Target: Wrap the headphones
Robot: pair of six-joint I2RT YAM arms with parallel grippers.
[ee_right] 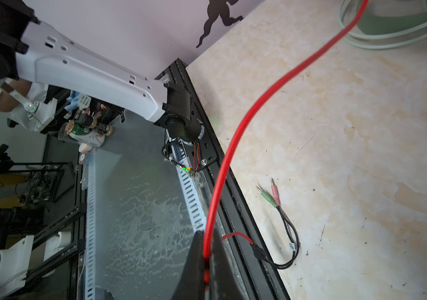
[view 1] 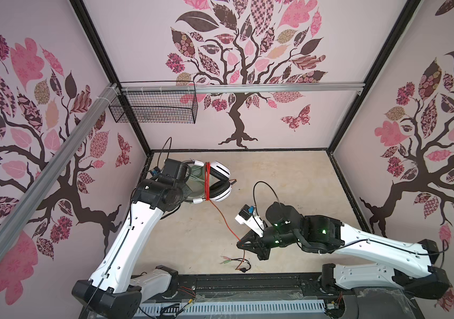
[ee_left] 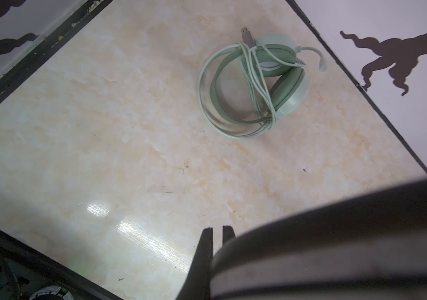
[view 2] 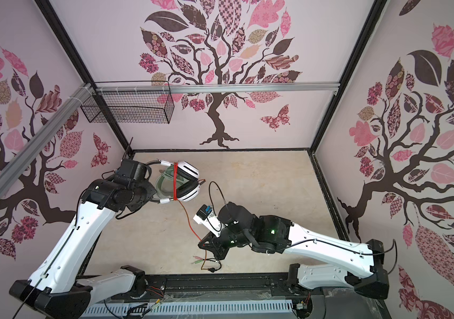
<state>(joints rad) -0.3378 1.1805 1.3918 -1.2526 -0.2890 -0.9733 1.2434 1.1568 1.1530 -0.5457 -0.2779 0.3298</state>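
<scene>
In both top views the white-and-black headphones point(view 1: 220, 179) point(view 2: 189, 181) hang above the table at the back left. My left gripper point(ee_left: 217, 230) is shut on their black-and-white headband point(ee_left: 337, 246). The orange-red cable point(view 1: 224, 218) is wound several times around the headband by the ear cups. From there it runs down to my right gripper point(view 1: 241, 244) point(ee_right: 208, 233), which is shut on it. Its black split end with green and pink jacks point(ee_right: 269, 193) lies on the table. The mint-green headphones point(ee_left: 272, 78) lie beneath on the table, their pale cable looped around them.
A black wire basket point(view 1: 154, 106) hangs on the back wall at the left. Patterned walls close in the beige table point(view 1: 289, 179) on three sides. A black rail point(view 1: 248, 284) runs along the front edge.
</scene>
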